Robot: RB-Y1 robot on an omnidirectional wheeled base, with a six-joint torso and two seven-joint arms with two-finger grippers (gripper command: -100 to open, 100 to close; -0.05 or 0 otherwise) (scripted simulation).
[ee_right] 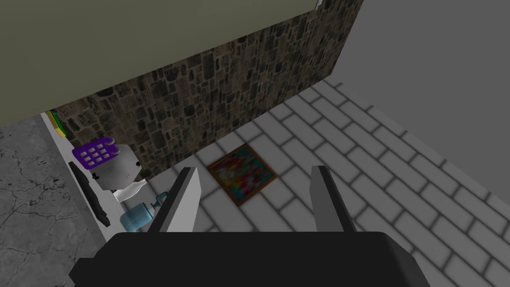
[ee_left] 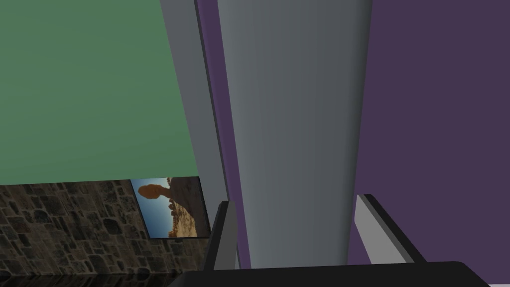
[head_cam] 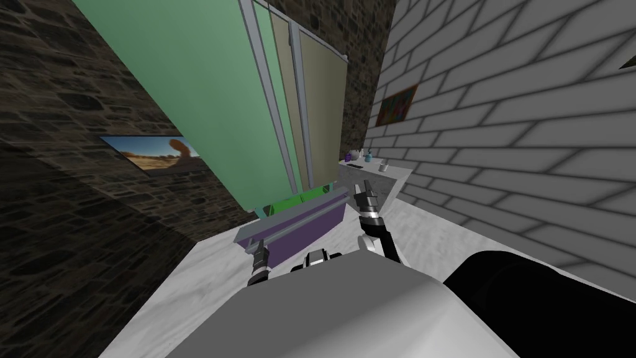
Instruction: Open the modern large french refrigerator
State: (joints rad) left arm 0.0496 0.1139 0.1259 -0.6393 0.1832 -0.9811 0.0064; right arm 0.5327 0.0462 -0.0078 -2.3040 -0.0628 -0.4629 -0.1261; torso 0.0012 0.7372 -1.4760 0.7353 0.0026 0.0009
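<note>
The refrigerator has a tall green door [head_cam: 186,93] and an olive door [head_cam: 323,118], parted by grey strips. Below them a purple drawer front [head_cam: 310,230] stands out from the body, with a green edge behind it. A long grey handle bar [head_cam: 298,214] runs along its top. My left gripper [head_cam: 256,252] is at the bar's left end. In the left wrist view, the grey handle [ee_left: 294,124] lies between the open fingers of my left gripper [ee_left: 296,229], with a thin sliver of purple at its left and a broad stretch of purple at its right. My right gripper [head_cam: 363,189] hovers open past the drawer's right end, holding nothing [ee_right: 254,199].
A low white counter [head_cam: 397,173] beyond the right gripper carries a purple item beside a white one [ee_right: 107,162], a blue bottle [ee_right: 137,216] and other small things. A grey brick wall [head_cam: 497,124] rises close on the right and a dark stone wall [head_cam: 62,186] on the left. Pale marbled floor [head_cam: 186,279] lies around the drawer.
</note>
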